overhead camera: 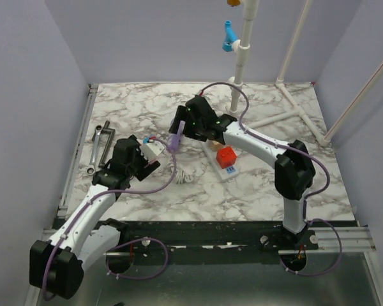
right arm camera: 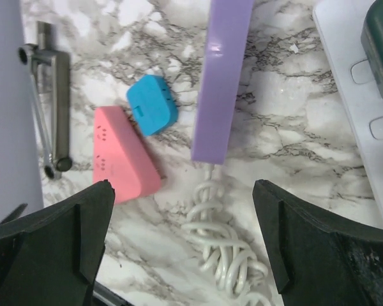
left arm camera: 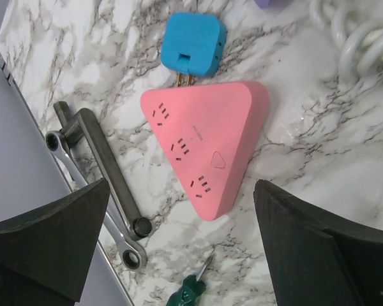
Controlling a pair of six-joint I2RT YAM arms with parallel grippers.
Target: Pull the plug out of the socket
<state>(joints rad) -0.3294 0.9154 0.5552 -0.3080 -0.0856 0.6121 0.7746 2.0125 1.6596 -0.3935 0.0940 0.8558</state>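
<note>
Bright, even overhead light, soft faint shadows, sharp focus.

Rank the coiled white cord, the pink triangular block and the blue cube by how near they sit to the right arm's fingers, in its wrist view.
1. Coiled white cord, low in the view between the right arm's fingers.
2. Pink triangular block, just past the finger on the view's left.
3. Blue cube, farther up, beyond the pink block.

left claw point(left arm camera: 182, 252) and right claw point(right arm camera: 182, 245) both gape wide, pointing down.
</note>
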